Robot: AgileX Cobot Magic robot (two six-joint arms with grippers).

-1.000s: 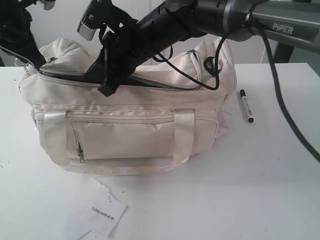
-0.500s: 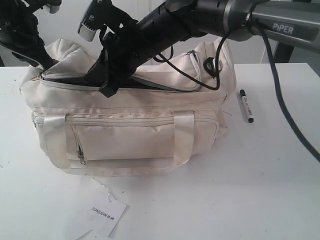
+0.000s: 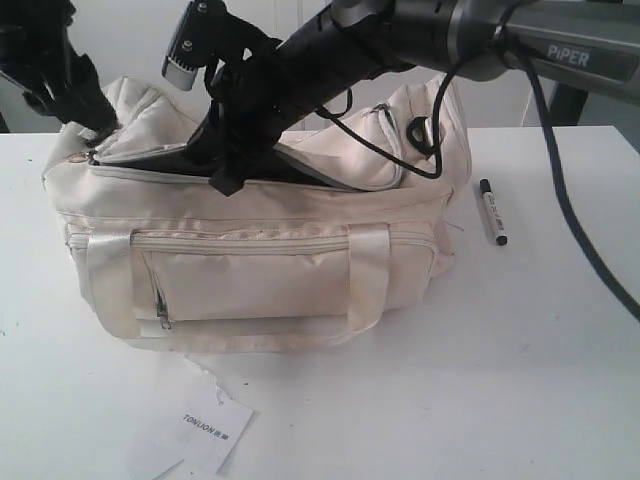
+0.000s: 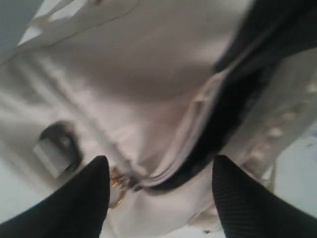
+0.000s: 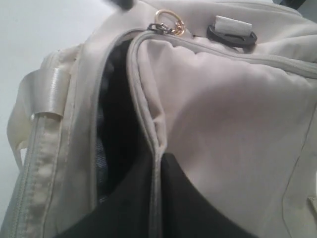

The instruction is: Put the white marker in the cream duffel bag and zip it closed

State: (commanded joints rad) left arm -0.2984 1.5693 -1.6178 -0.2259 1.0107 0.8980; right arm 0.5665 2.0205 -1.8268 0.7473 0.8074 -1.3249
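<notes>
The cream duffel bag (image 3: 260, 270) stands mid-table with its top zip partly open, showing a dark inside (image 5: 116, 119). My right gripper (image 3: 228, 178) reaches across to the bag's top. It is shut on the edge of the top flap (image 5: 157, 148), pinching it between both fingers. My left gripper (image 3: 93, 130) is at the bag's left end and stands open. The gold zip pull (image 4: 117, 186) lies close to one of its fingers (image 4: 91, 198). The white marker (image 3: 492, 212) lies on the table, right of the bag, untouched.
A white paper tag (image 3: 205, 430) lies in front of the bag near the table's front edge. The right arm's cable (image 3: 400, 150) hangs over the bag's right end. A black strap clip (image 5: 232, 34) sits at the bag's end near the pull.
The left gripper has shifted along the bag's left end towards the zip's end. The right gripper has hardly moved, and the bag's top looks much the same.
</notes>
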